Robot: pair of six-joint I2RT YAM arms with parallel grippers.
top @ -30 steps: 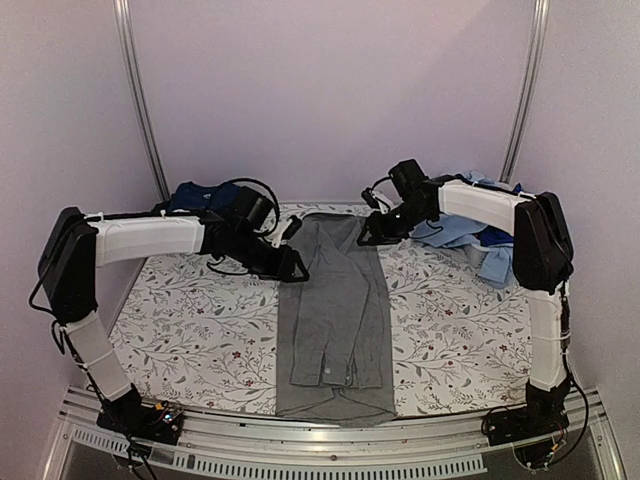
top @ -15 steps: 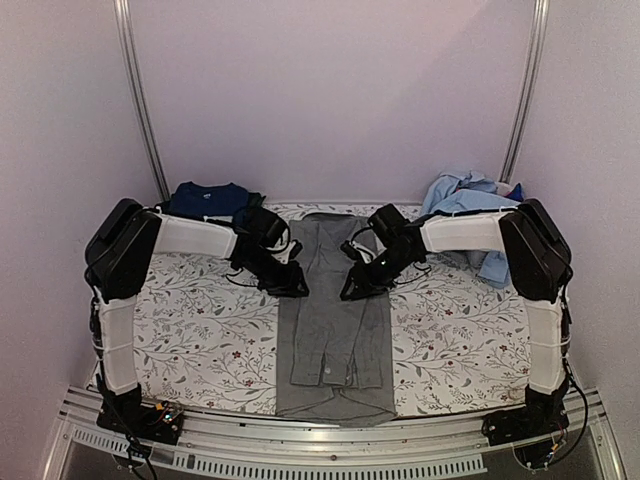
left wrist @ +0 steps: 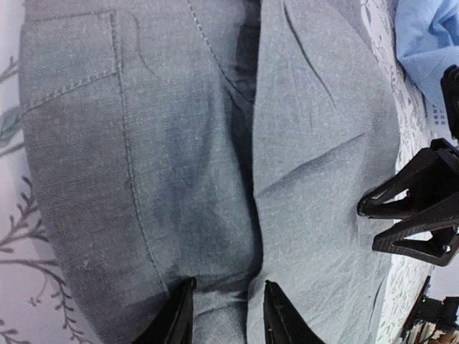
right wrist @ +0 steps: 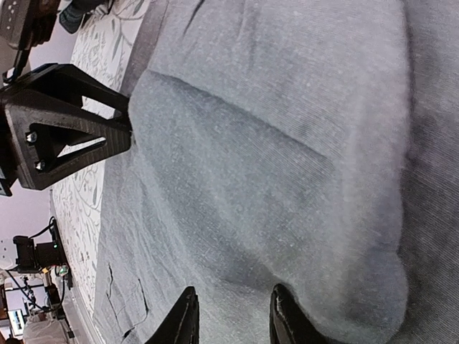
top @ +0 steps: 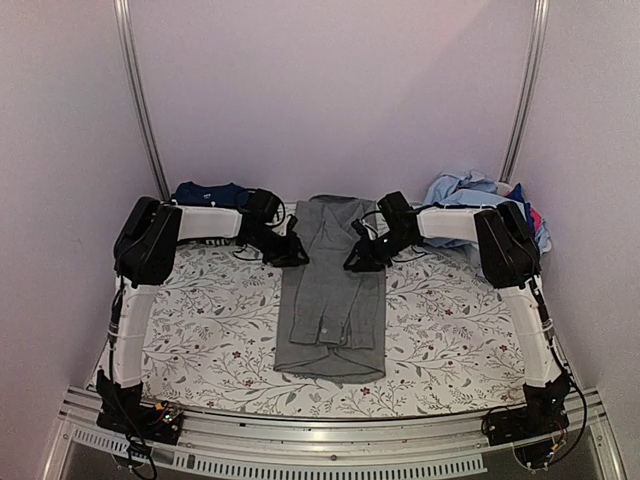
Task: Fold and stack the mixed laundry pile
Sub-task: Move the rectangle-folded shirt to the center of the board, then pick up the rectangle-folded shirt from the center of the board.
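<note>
A navy T-shirt (top: pixel 207 192) lies behind the left gripper (left wrist: pixel 228 288), half hidden by the arm. Those jaws are part open on the grey shirt (top: pixel 330 295) — fine woven cloth with stitched seams, folded into a long strip on the leafy printed sheet (top: pixel 200 320). The right gripper (right wrist: pixel 235 290) is part open at the opposite edge. Beyond it sit crumpled light blue shirts (top: pixel 458 190), partly hidden.

Pale lilac walls (top: pixel 330 90) and two slanting metal poles (top: pixel 141 100) enclose the floral-sheeted table (top: pixel 200 335).
</note>
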